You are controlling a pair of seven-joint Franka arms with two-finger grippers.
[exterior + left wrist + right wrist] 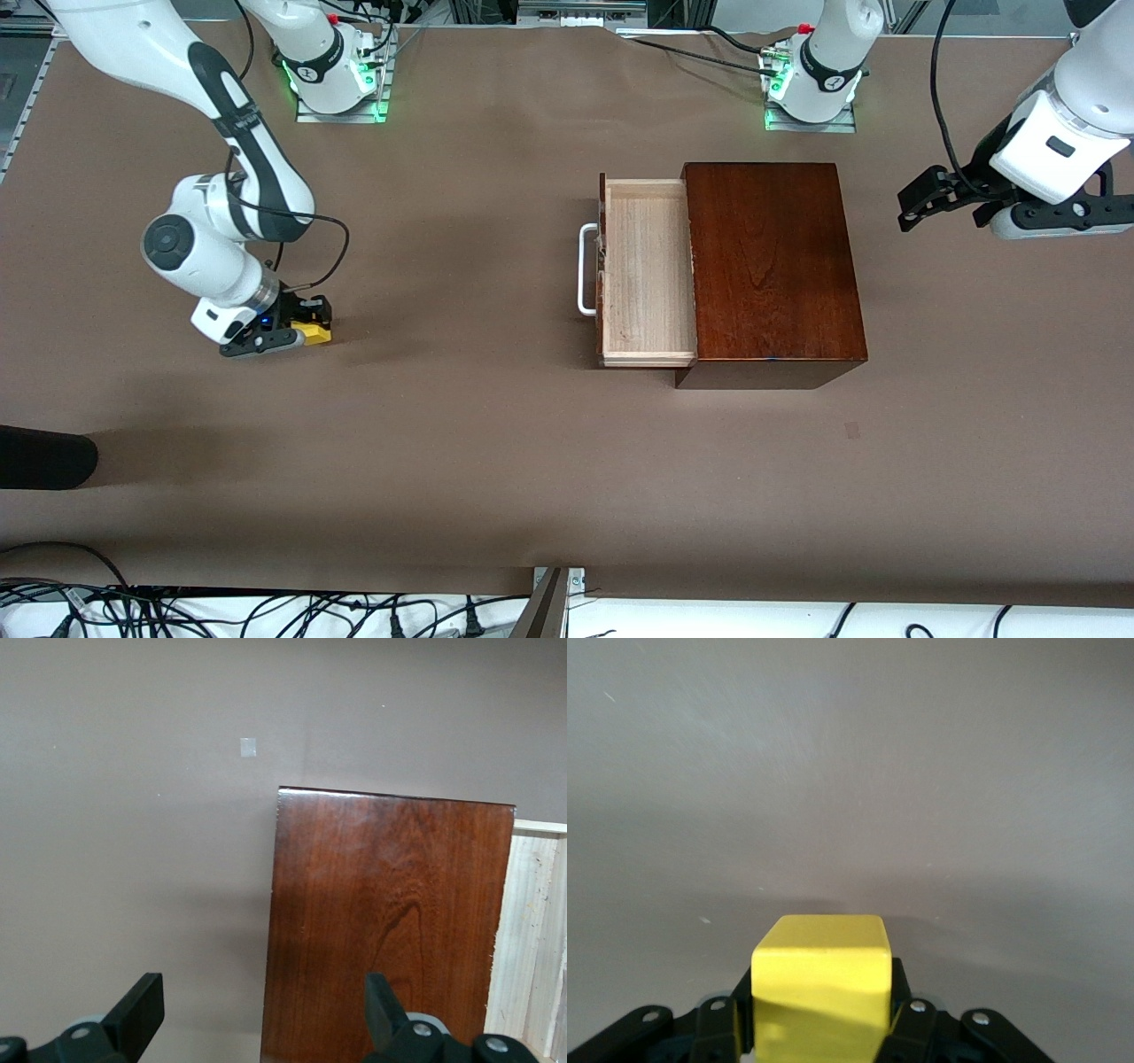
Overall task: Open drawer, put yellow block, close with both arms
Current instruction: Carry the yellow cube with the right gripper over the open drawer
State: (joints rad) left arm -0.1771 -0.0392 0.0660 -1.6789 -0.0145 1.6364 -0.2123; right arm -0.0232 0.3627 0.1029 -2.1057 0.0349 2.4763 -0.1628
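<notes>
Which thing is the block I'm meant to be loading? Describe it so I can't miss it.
Start at the dark wooden box with its pale drawer pulled out, then look toward the right arm's end of the table. There the right gripper is shut on the yellow block, a small cube, the only bright yellow thing around.

A brown table (496, 443) carries a small pale square mark (851, 431); cables (221, 611) lie along its near edge.

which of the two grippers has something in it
The right gripper, shut on the yellow block; the left gripper hangs open and empty.
</notes>
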